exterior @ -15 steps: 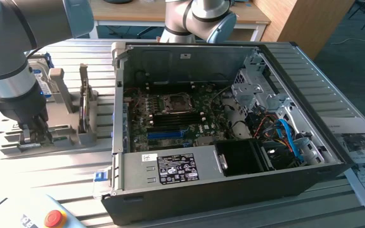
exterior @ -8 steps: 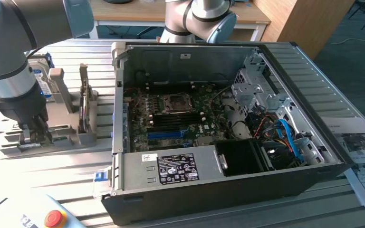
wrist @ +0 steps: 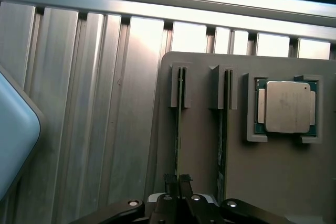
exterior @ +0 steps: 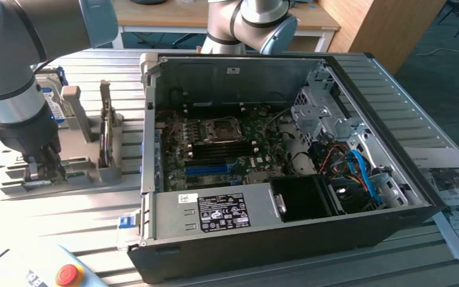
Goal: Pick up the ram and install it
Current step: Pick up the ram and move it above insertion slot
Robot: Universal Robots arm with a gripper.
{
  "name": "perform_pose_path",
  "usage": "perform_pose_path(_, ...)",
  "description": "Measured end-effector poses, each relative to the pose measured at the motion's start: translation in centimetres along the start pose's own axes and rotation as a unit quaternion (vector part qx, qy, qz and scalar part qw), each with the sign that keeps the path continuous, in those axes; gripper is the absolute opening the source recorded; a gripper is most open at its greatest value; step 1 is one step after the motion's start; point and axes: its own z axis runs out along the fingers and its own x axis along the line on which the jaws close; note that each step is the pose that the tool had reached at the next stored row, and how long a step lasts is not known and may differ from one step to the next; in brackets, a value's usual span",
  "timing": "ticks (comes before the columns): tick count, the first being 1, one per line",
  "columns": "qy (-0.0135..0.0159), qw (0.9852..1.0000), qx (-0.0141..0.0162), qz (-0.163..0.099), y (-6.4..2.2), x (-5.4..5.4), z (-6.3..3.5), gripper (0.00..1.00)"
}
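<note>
Ram [wrist: 179, 114] stands on edge in a slot of the grey holder [wrist: 199, 150], the slot farther from the processor, and is not lifted. The gripper [wrist: 178, 182] is right over its top edge, fingers [wrist: 170, 183] pinched in narrow on either side of the stick. It looks clamped on the ram, though actual contact is hard to confirm. In the exterior view the gripper [exterior: 45, 170] is down at the holder, on that view's left, well apart from the PC case [exterior: 293, 248].

Step, as I judge it: the grasp part of the pick, install not begun. A pull from here would need to run straight along the slot guides, grip square, or the thin board may bind or flex.

Containers:
- The holder has a second ram stick [wrist: 226, 119] in the neighbouring slot, a silver processor [wrist: 286, 106] in its square pocket, and a hard drive [exterior: 52, 101] standing upright behind the arm.
- The case is open, with motherboard [exterior: 245, 149], bare CPU socket [exterior: 217, 130], blue memory slots [exterior: 210, 169] that look unfilled, and power supply [exterior: 213, 212].

Both sit on a ribbed aluminium table [wrist: 94, 103].
</note>
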Motion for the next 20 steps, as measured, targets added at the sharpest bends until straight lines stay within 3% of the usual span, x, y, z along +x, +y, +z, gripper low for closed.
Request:
perform_pose_path(15,-0.0018,0.9986,0.0010,0.052,0.00,0.03,0.04,0.12)
perform_pose_path(20,-0.0019,0.9984,0.0010,0.056,0.00,0.03,0.04,0.12)
